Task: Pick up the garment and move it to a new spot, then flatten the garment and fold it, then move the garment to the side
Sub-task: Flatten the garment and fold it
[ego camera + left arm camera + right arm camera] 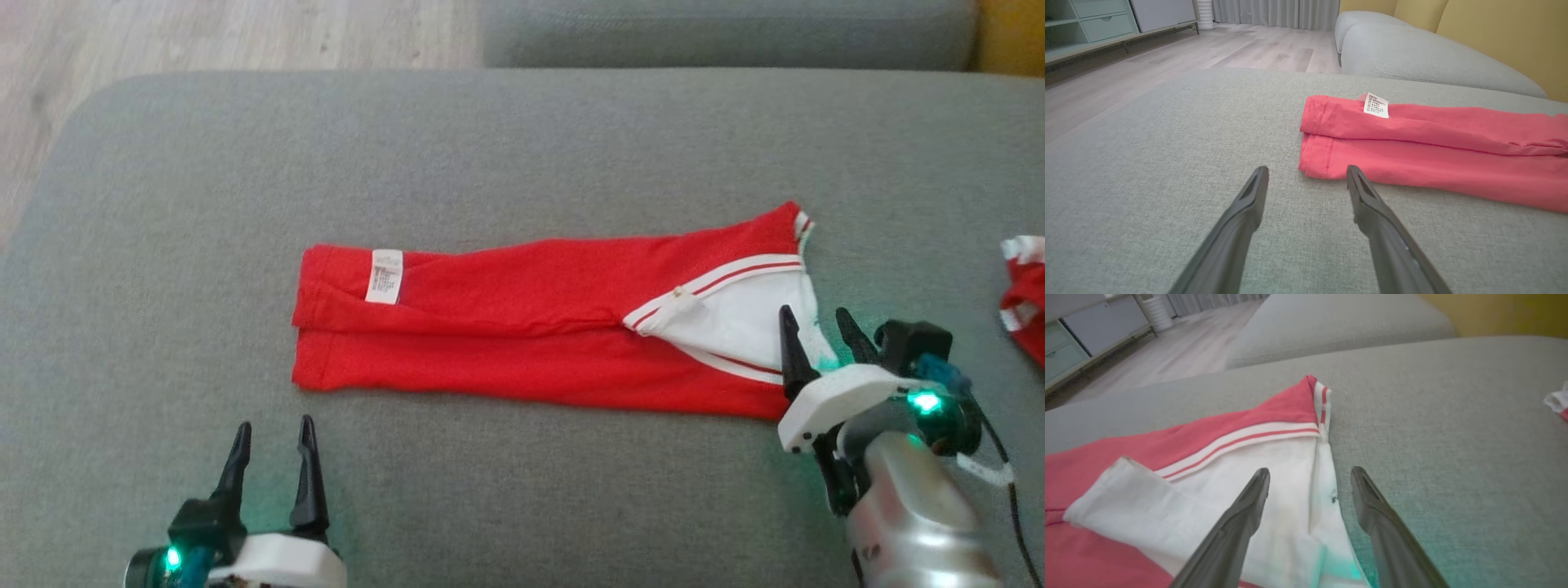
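1. One garment: a red knit top with a white, red-striped collar (522, 327). It is folded lengthwise into a long strip and lies flat at the middle of the grey fabric sofa cushion (522, 139).
2. One white rectangular care label (384, 276) lies on the garment's upper fold, near its left end.
3. One further red-and-white cloth piece (1024, 294) lies at the cushion's right edge, well apart from the garment.
4. Two grippers are counted.
5. The left gripper (275, 423) is low over bare cushion, near the garment's near left corner. Its fingers point at the hem, spread and empty.
6. The right gripper (814, 312) is at the collar end, with one finger over white fabric and the other over cushion. The jaws are parted and grasp nothing. Contact with the cloth cannot be determined.
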{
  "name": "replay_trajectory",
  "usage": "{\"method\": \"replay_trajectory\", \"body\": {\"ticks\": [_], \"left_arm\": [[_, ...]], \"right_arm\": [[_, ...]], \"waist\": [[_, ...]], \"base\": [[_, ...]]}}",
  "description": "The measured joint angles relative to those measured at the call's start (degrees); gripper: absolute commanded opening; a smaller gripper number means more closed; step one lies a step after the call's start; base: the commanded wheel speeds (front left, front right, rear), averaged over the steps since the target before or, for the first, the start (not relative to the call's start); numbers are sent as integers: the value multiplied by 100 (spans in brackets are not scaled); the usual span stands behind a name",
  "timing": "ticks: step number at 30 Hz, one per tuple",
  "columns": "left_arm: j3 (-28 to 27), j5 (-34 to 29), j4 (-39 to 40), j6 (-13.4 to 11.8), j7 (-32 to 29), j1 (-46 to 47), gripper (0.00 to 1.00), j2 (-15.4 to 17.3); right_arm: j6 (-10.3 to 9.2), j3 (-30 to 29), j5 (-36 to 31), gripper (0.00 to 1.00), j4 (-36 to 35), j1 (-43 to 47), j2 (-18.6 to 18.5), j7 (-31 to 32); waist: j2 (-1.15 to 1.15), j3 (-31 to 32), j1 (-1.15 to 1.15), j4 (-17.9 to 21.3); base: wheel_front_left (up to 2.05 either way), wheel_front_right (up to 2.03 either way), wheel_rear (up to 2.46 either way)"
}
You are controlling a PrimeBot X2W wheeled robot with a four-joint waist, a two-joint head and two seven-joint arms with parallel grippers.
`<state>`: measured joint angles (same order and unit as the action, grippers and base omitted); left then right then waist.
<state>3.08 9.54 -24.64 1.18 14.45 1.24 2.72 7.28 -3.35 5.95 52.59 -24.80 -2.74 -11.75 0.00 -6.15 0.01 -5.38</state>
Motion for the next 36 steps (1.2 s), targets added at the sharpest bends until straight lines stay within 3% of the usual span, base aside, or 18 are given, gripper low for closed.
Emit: {"method": "replay_trajectory", "body": {"ticks": [7, 12, 13, 14, 15, 18, 24, 30, 33, 36], "left_arm": [[136, 65, -118, 34, 0, 264, 100, -2], [204, 115, -120, 25, 0, 439, 100, -1], [225, 115, -119, 24, 0, 445, 100, -1], [233, 115, -119, 2, 0, 442, 100, -3], [241, 119, -119, -3, 0, 441, 100, -8], [252, 158, -110, -18, 0, 441, 100, -8], [254, 163, -80, -20, 0, 433, 100, -8], [290, 219, -78, -24, 0, 405, 100, -7], [332, 260, -77, -23, 0, 332, 100, -7], [420, 264, -86, -24, 0, 179, 100, -5]], "right_arm": [[0, -255, -155, 100, 849, -533, -29, 33], [0, 224, 374, 100, 1169, -763, -121, -88], [0, 375, 579, 63, 1187, -762, -135, -92], [0, 533, 753, 37, 1194, -762, -145, -110], [0, 670, 920, 0, 1201, -757, -147, -138], [0, 858, 1178, 0, 1245, -747, -124, -188], [1, 435, 1002, 0, 1270, -707, -85, -264], [1, -203, 513, 0, 419, -380, -527, -261], [1, -5, 372, 0, -55, -380, -456, -261], [1, 566, 546, 0, -491, -381, -221, -261]], "waist": [[0, -282, 0, -197], [0, -354, 0, -231], [0, -356, -1, -218], [0, -356, -1, -200], [0, -355, -1, -179], [0, -333, -1, -106], [0, -229, -1, -6], [0, -59, -1, 32], [0, 12, -1, 26], [0, 54, -1, -17]], "base": [[0, 0, 0], [0, 0, 0], [0, 0, 0], [0, 0, 0], [0, 0, 0], [0, 0, 0], [0, 0, 0], [0, 0, 0], [0, 0, 0], [0, 0, 0]]}}
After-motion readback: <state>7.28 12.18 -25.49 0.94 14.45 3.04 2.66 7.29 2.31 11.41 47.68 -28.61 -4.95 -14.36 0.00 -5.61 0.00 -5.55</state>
